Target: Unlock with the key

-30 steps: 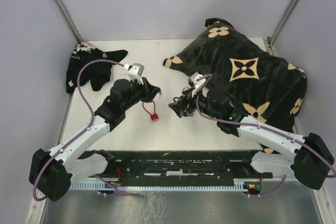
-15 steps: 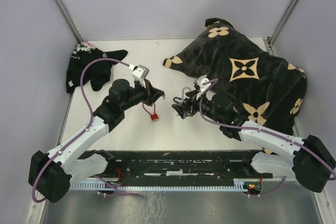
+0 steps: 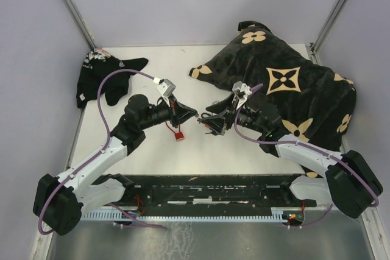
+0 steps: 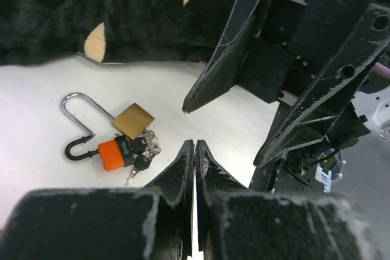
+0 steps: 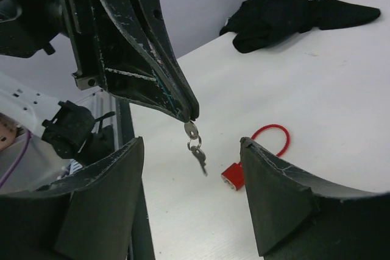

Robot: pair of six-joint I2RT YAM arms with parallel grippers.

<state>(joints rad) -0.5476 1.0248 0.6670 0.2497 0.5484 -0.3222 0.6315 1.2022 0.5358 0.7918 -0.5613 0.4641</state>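
My left gripper (image 3: pixel 194 114) is shut on a small silver key (image 5: pixel 191 130). A ring and a second key (image 5: pixel 200 159) hang below it, above the table. My right gripper (image 3: pixel 204 125) is open and empty; it faces the left gripper, whose tips (image 5: pixel 190 115) lie just in front of its fingers (image 5: pixel 268 175). A red padlock (image 3: pixel 178 136) with a red cable shackle lies on the table under the left gripper, and it shows in the right wrist view (image 5: pixel 233 175). A brass padlock (image 4: pixel 132 120) and an orange padlock (image 4: pixel 111 153) with dark-headed keys lie together near the blanket.
A large black blanket with tan flower prints (image 3: pixel 286 89) covers the right side of the table. A black garment (image 3: pixel 100 77) lies at the far left corner. Grey walls enclose the table (image 3: pixel 146 156).
My left gripper has swung right and lifted with the keys. My right gripper has turned to face it, and the two tips have come close together.
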